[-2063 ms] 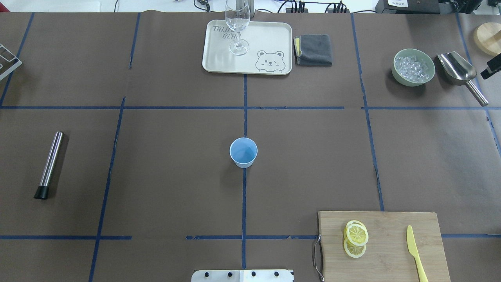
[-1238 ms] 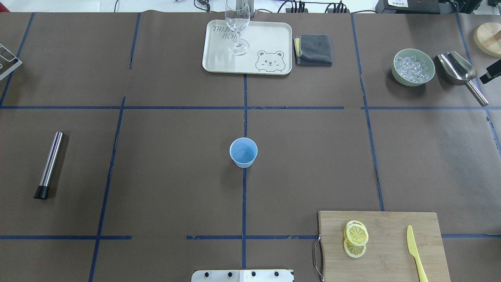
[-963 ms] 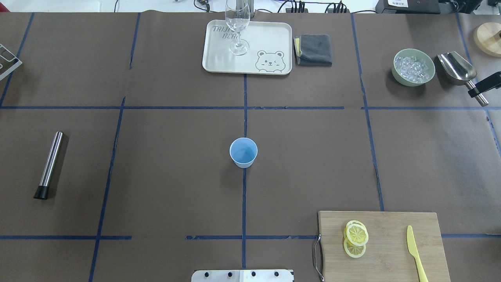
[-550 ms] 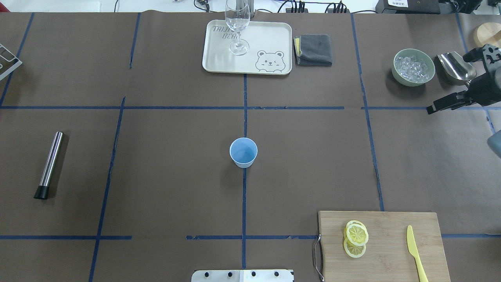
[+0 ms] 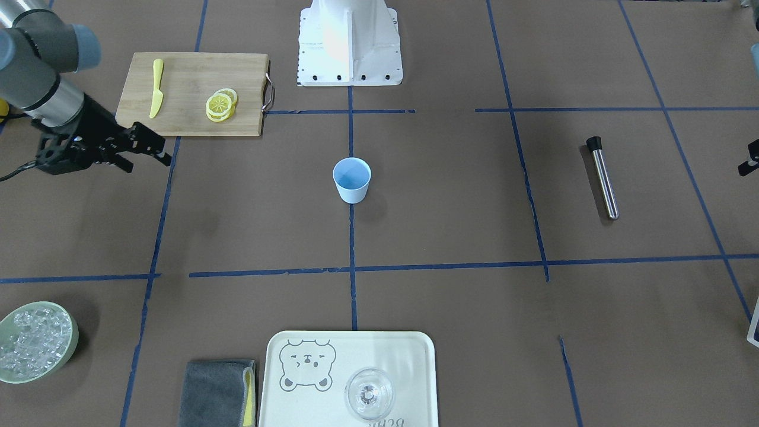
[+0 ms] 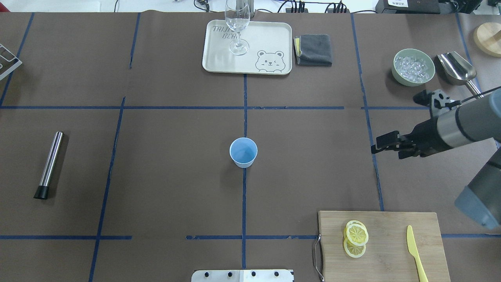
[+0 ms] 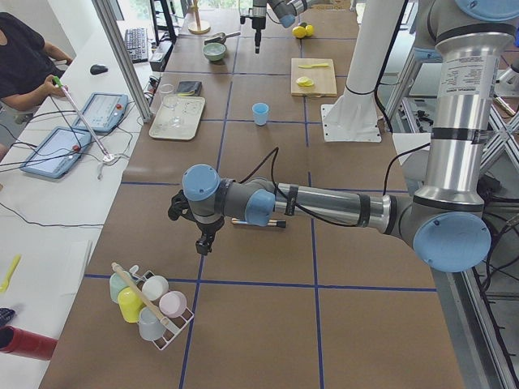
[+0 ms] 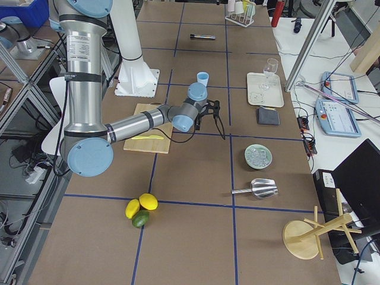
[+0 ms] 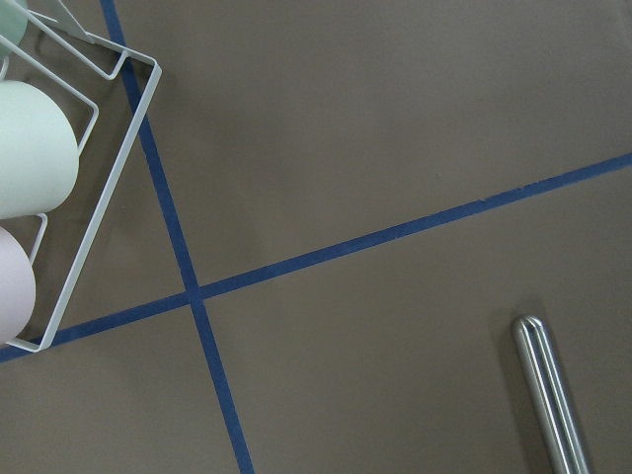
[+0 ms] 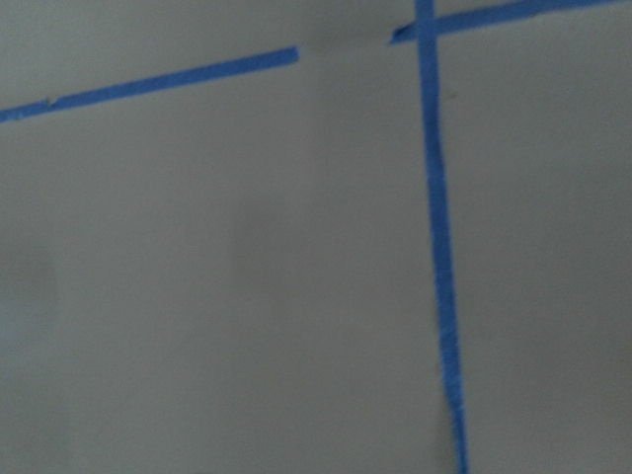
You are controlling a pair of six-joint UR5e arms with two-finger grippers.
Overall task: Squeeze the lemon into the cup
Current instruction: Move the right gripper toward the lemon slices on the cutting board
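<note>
Right gripper point(image 6: 388, 149) hovering spread, empty, inside the right edge; lemon point(image 6: 357, 234) lying on the left half of the board point(image 6: 391, 254). I'm expecting overlapped slices point(image 6: 354, 249) to cause a double pick.

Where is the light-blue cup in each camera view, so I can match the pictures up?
Front-facing: the cup stands at centre on the blue tape line.
Overhead: centre, on the same line.
Exterior left: upper middle.
Exterior right: upper middle.
Left wrist: not in view.
Right wrist: not in view.
Shared landmark: the bear tray, on the same tape line as the cup in all four exterior views.
</note>
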